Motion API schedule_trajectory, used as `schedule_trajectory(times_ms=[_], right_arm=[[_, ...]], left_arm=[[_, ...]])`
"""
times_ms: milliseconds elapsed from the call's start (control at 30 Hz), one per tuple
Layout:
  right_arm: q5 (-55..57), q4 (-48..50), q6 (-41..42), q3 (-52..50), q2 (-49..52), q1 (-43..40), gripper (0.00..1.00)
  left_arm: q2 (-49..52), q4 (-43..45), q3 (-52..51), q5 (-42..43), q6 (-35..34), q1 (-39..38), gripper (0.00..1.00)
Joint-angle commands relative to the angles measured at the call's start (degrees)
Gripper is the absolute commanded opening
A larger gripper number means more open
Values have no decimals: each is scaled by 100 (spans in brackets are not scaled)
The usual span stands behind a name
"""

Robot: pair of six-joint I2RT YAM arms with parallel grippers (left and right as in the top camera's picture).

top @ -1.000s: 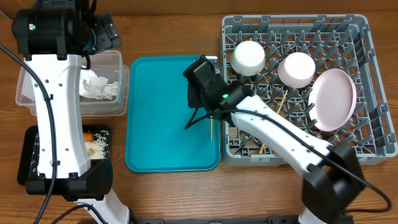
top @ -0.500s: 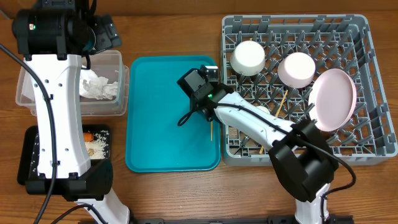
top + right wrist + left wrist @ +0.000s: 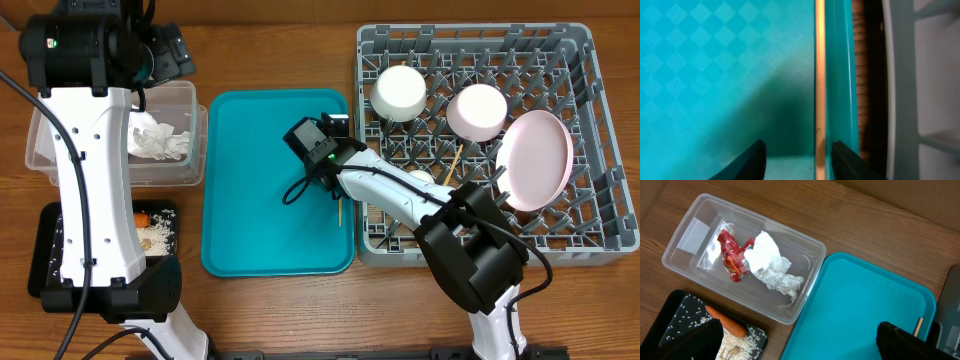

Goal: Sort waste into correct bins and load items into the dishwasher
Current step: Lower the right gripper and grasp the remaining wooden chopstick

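Note:
A thin wooden chopstick (image 3: 820,75) lies along the right rim of the teal serving tray (image 3: 715,60). My right gripper (image 3: 797,162) is open just above it, one finger on each side. In the overhead view this gripper (image 3: 333,186) is at the tray's right edge, above the chopstick (image 3: 340,211). My left gripper (image 3: 797,345) is open and empty, high over the clear tub (image 3: 685,230). The tub holds the red wrapper (image 3: 732,255) and crumpled paper (image 3: 770,267). The black tray (image 3: 670,315) holds the carrot (image 3: 725,321) and food scraps (image 3: 742,342).
The grey dish rack (image 3: 590,90) stands right of the teal tray and holds two whitish bowls (image 3: 400,92) (image 3: 477,110), the pink plate (image 3: 535,160) on edge and another chopstick (image 3: 452,165). A narrow strip of wooden table (image 3: 860,75) separates tray and rack.
My right gripper has moved down and slightly left over the teal tray, onto the chopstick at its right rim. The left arm has not moved.

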Motion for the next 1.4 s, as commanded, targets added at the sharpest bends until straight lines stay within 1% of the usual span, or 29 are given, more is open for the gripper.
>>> schedule_trajectory(times_ms=[0, 433, 600, 833, 1033, 1133, 1167, 1300, 1367], right_arm=[[83, 39, -13, -2, 4, 7, 47], [-177, 426, -13, -363, 4, 7, 53], [-234, 490, -11, -407, 4, 7, 53], [-1045, 555, -13, -404, 4, 7, 53], [-1010, 560, -17, -404, 4, -4, 52], [-811, 608, -17, -404, 4, -4, 47], [-697, 619, -15, -404, 4, -4, 42], [-354, 621, -13, -404, 4, -4, 32], [-348, 619, -13, -404, 4, -4, 30]], left_arm=[[-170, 9, 44, 24, -98, -4, 99], [-168, 28, 44, 24, -98, -4, 100], [-166, 26, 44, 24, -98, -4, 100], [-166, 26, 44, 24, -98, -4, 100], [-166, 26, 44, 24, -96, -4, 100], [-166, 24, 44, 24, -98, -4, 100], [-166, 26, 44, 24, -98, -4, 100], [-166, 26, 44, 24, -98, -4, 100], [-166, 26, 44, 24, -98, -4, 100]])
